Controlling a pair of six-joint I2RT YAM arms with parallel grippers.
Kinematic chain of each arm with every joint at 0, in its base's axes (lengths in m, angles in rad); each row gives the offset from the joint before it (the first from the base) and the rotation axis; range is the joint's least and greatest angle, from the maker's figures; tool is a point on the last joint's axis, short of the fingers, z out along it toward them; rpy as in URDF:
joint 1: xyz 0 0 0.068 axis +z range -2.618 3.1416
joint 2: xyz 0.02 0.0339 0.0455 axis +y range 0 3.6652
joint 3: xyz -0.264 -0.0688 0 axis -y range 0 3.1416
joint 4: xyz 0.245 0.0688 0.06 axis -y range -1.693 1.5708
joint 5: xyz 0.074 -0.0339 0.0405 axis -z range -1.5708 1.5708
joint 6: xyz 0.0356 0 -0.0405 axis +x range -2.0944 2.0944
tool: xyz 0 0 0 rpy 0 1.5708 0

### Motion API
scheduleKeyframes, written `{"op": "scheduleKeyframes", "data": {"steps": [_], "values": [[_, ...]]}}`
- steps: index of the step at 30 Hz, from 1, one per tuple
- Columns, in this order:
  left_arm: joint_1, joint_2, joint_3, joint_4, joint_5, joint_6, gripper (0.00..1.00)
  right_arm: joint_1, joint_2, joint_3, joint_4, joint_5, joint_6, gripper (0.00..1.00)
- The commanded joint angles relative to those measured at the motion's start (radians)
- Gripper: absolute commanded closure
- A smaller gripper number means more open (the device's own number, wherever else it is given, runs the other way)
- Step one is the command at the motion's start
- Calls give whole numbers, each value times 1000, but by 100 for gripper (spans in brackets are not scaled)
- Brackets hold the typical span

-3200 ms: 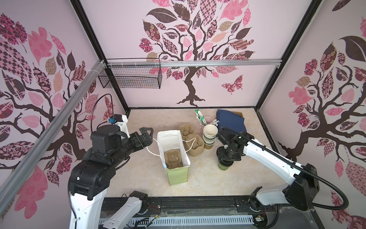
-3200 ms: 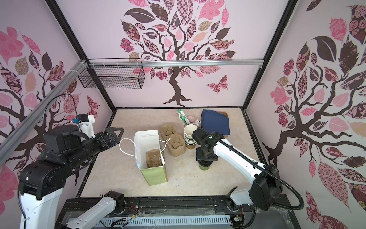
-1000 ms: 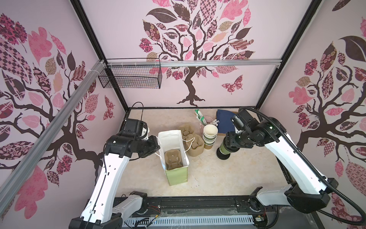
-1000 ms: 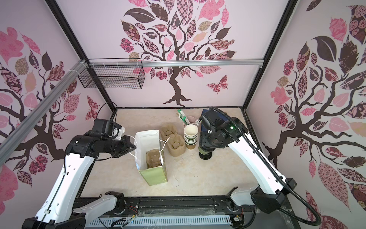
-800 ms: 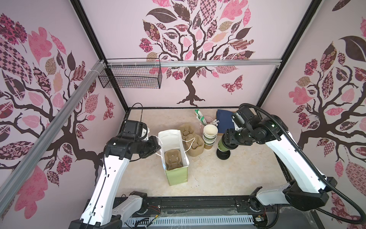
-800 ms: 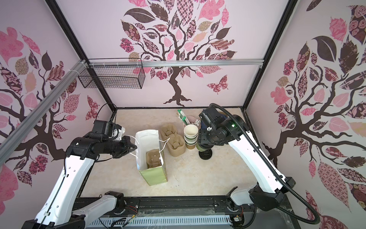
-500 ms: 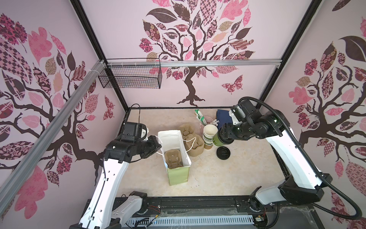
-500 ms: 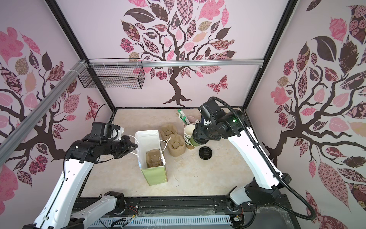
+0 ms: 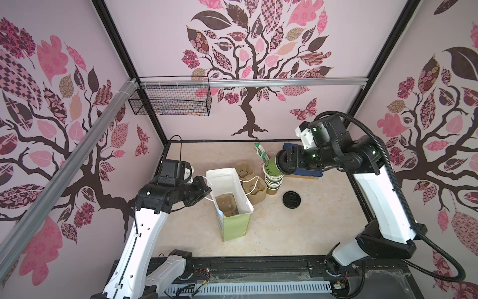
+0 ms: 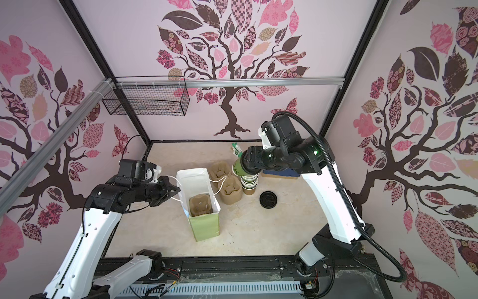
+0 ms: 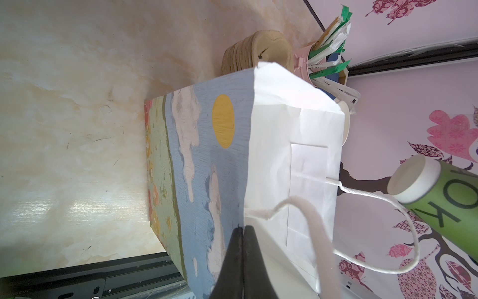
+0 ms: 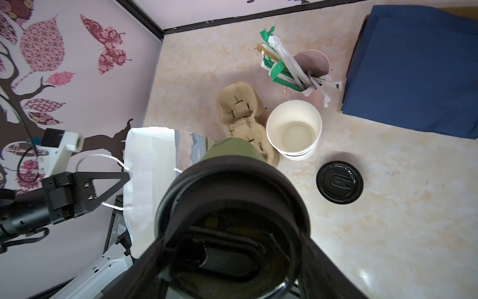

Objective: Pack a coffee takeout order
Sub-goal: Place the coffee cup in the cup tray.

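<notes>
The pale green paper bag (image 9: 234, 225) (image 10: 204, 227) stands open mid-table with a tan carrier (image 9: 227, 205) (image 10: 200, 205) inside. My left gripper (image 9: 205, 190) (image 11: 243, 229) is shut on the bag's left rim, next to the white handle (image 11: 313, 222). My right gripper (image 9: 280, 163) (image 10: 248, 163) is shut on the olive-green cup (image 9: 271, 168) (image 11: 452, 204). The cup is tilted in the air just right of the bag, and its black lid (image 12: 232, 196) faces the wrist camera. The navy napkin (image 12: 413, 70) (image 10: 279, 173) lies at the back right, partly hidden under the right arm.
A stack of lidless cups (image 9: 274, 181) (image 12: 294, 129) stands directly under the held cup. Spare carriers (image 9: 252, 185) (image 12: 240, 114) sit between it and the bag. A loose black lid (image 9: 291, 199) (image 12: 339, 182) lies to the right. A pink pot of stirrers (image 12: 307, 67) stands behind.
My right gripper has carried the cup up and to the left, from above the loose lid to over the cup stack. The left gripper has closed on the bag.
</notes>
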Motion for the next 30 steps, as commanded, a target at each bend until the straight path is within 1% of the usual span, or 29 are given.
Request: {"op": "scheduleKeyframes", "data": {"steps": [1,4,12,16,24,30], "values": [[-5,-4,-11,16,3,15,100,5,19,27,46,-55,-14,30],[-5,-2,-5,3,3,24,100,29,31,42,75,-69,-7,30],[-5,-2,9,-13,4,36,100,150,87,127,140,-86,36,31],[-5,-9,8,-13,7,37,100,202,99,126,172,-98,58,31],[-5,-16,15,-17,11,40,100,336,144,124,197,-66,96,31],[-5,-38,0,-12,9,14,100,403,184,126,149,-2,115,31]]}}
